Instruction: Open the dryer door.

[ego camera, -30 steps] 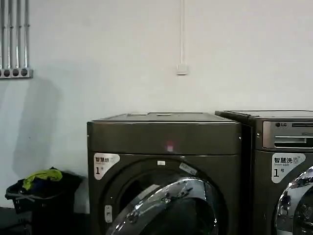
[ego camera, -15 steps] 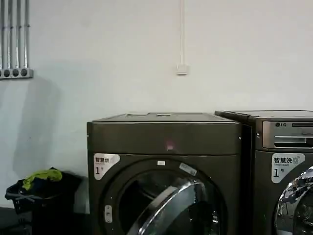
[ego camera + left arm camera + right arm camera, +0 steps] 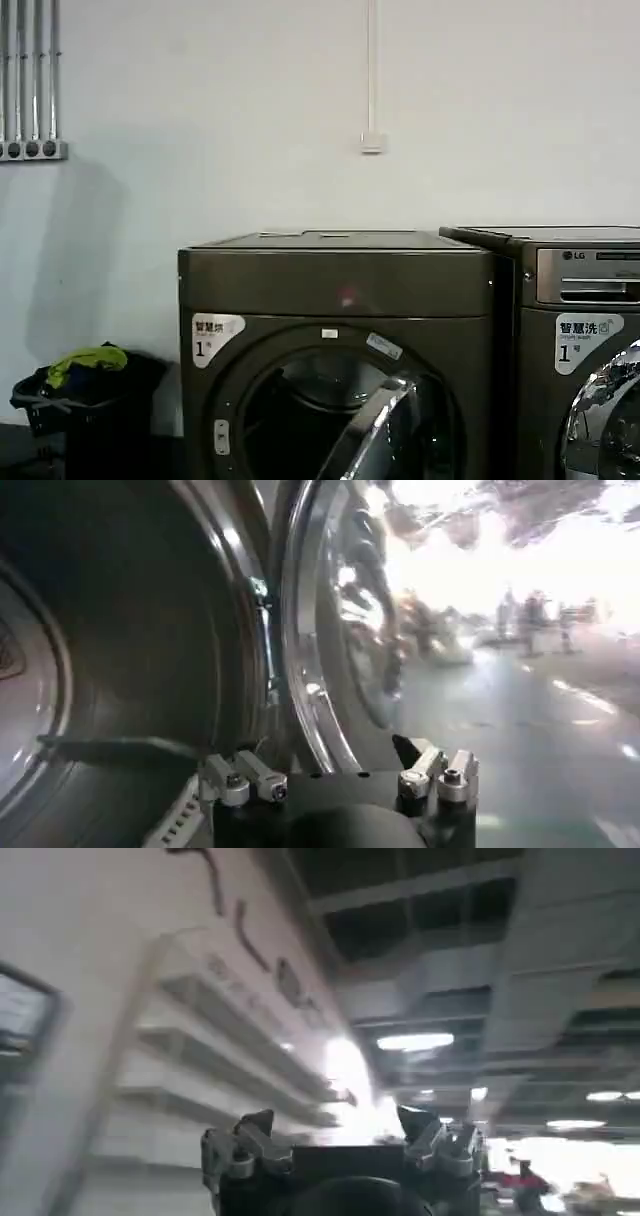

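Up close, dryer door [image 3: 330,630] ajar.

Dryer [image 3: 335,285] mouth wide open leftward, swung-out dryer door [image 3: 375,435] edge-on along its right side.

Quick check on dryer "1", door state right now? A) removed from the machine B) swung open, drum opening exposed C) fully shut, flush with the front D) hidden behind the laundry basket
B: in the head view the dryer door stands swung out nearly edge-on, its chrome ring turned away from the front of the dryer, and the dark drum opening is exposed; the left wrist view shows the chrome ring beside the opening, just past the open left pincer.
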Controlling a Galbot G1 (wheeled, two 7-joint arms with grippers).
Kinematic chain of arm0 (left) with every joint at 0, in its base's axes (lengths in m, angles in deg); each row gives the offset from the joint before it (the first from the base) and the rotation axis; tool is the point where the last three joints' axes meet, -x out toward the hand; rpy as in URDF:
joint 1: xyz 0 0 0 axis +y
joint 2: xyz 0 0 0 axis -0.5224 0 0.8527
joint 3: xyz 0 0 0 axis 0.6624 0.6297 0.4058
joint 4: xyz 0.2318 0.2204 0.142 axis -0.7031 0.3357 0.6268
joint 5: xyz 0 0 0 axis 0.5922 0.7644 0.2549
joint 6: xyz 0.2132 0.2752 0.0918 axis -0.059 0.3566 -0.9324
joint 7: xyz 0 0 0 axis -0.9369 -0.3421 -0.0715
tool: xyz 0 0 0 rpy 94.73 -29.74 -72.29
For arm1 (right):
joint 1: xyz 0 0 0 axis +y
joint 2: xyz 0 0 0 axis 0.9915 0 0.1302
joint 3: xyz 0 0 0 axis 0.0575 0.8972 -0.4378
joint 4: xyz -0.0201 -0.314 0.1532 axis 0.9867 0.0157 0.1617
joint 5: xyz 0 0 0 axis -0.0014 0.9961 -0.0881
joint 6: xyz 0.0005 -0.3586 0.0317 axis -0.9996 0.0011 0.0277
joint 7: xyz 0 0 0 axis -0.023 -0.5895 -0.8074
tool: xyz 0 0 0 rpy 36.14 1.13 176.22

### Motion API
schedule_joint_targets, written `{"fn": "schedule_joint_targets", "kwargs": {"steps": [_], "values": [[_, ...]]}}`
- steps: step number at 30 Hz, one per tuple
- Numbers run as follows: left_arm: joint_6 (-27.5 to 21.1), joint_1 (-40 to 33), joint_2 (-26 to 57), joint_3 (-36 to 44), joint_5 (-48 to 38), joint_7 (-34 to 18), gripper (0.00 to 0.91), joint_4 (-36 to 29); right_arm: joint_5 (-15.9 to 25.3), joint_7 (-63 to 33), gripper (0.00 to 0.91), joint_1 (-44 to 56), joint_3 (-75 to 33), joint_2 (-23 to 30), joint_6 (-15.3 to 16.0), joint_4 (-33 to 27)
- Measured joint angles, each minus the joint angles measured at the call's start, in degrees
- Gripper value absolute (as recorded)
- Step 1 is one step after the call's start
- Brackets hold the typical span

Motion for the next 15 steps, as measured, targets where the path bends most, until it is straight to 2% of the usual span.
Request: {"fn": "schedule_joint_targets", "kwargs": {"steps": [15], "values": [[1.3, -7.2, -5.2, 10.3, -0.2, -0.3, 0.907, 3.7, 2.8, -5.8, 0.907, 1.0, -5.0, 2.8, 0.2, -6.2]]}}
